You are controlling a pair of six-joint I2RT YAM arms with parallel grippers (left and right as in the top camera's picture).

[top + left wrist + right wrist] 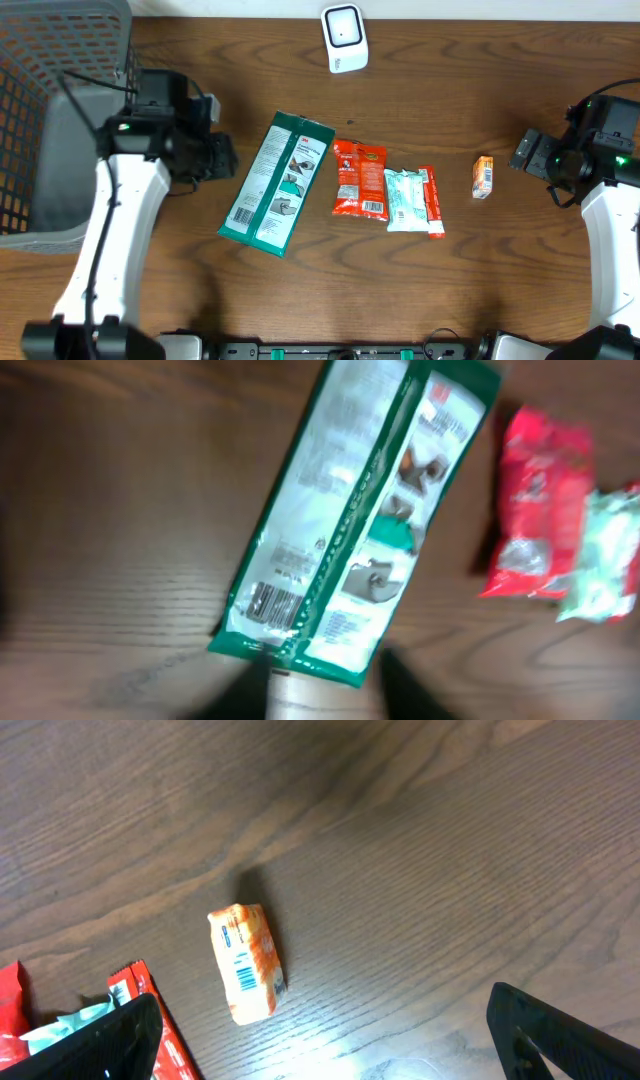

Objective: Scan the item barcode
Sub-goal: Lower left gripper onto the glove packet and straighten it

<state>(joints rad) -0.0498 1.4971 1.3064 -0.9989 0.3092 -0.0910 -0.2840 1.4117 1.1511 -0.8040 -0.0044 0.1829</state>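
The green packet (276, 180) lies flat, barcode (275, 603) up, on the wooden surface (450, 290) just beside my left claw (222, 156). Its jaws are partly open and closing, while my right claw (330, 1050) hangs wide apart near a small orange box (247, 962). The packet looks light, floppy and slick, so I'd pinch its near short edge; a grey basket (40, 130) stands at left.

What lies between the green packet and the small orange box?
Overhead view: a red packet, a pale green-white packet, a thin red stick pack.
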